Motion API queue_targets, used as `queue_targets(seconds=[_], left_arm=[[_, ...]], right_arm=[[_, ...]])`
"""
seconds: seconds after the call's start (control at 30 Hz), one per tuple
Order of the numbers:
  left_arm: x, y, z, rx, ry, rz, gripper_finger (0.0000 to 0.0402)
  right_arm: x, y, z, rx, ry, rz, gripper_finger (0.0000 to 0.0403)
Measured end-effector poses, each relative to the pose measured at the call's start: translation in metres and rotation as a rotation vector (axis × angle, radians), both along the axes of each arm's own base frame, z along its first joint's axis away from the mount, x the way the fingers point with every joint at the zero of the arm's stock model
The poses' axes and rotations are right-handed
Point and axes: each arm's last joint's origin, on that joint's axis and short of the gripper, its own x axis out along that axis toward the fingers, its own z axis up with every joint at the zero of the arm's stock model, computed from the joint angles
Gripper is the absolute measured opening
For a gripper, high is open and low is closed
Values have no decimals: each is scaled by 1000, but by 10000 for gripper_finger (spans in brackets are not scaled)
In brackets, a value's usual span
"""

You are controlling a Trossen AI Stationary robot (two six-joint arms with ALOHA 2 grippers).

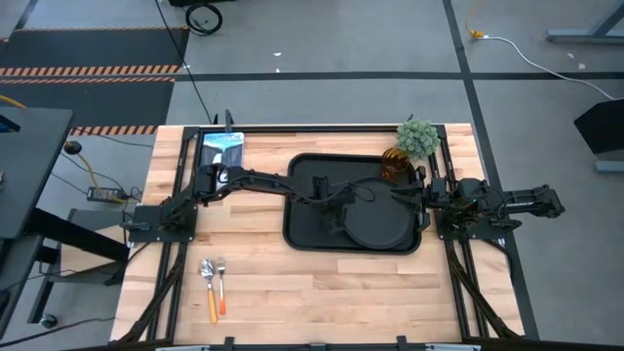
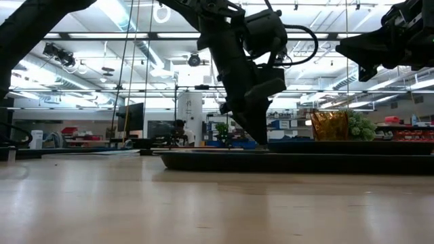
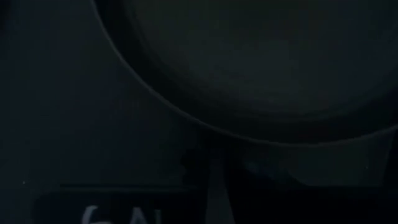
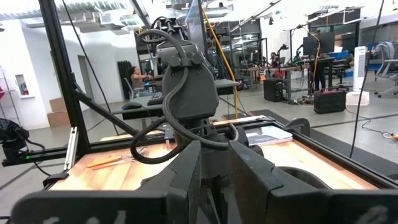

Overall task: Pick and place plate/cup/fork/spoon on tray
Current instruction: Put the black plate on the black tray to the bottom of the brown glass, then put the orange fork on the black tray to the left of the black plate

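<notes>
Ceiling strip lights glare in the low view; the near desk [image 2: 203, 203] blurs, and the left wrist view is almost black.

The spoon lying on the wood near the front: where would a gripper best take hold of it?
Judging by its pose, the spoon lies flat beside the fork, so coming straight down and pinching across the narrow orange handle, away from the fork, looks best.

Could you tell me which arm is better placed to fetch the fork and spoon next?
Probably the left: the fork and spoon lie on the table's left side, while the right tool waits at the tray's right end.
</notes>
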Motion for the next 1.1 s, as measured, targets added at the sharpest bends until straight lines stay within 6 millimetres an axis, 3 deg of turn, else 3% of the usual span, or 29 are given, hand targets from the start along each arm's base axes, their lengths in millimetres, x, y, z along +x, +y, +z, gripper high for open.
queue_targets(seconds=[0.27,0.43,0.7,0.87,1.1], left_arm=[[-29,-22,19,44,209,-5,50],[-58,-54,35,177,383,17,50],[-101,-117,62,371,460,42,50],[-135,-152,51,435,480,93,50],[-201,-188,26,331,473,264,39]], right_arm=[[0,0,0,0,0,0,88],[0,0,0,0,-4,0,88],[0,0,1,0,-7,0,88],[0,0,1,0,-7,0,88],[0,0,1,0,-11,0,88]])
